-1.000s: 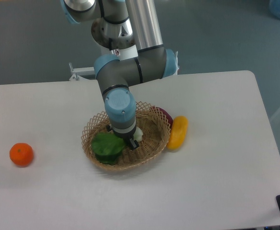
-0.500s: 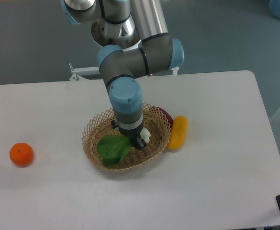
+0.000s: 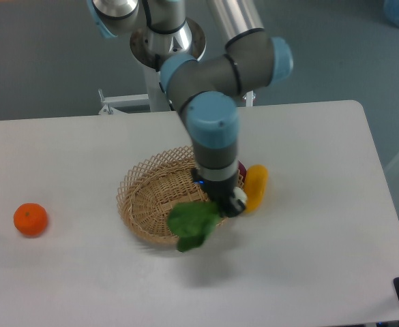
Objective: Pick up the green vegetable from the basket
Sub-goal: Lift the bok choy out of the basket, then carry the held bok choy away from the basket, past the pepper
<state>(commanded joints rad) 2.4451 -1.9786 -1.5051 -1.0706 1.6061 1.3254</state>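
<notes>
Since a second ago the bok choy (image 3: 194,225) has been lifted out of the basket (image 3: 144,204) and carried toward the right. It's now hung over the basket's near right rim, leaves drooping, since it's pinched at the pale stalk end by the gripper (image 3: 228,202). An orange (image 3: 31,219) is seen near the left edge. A yellow vegetable (image 3: 254,187) is parked just to the right of the gripper. No labels or writing can be made out anywhere.
</notes>
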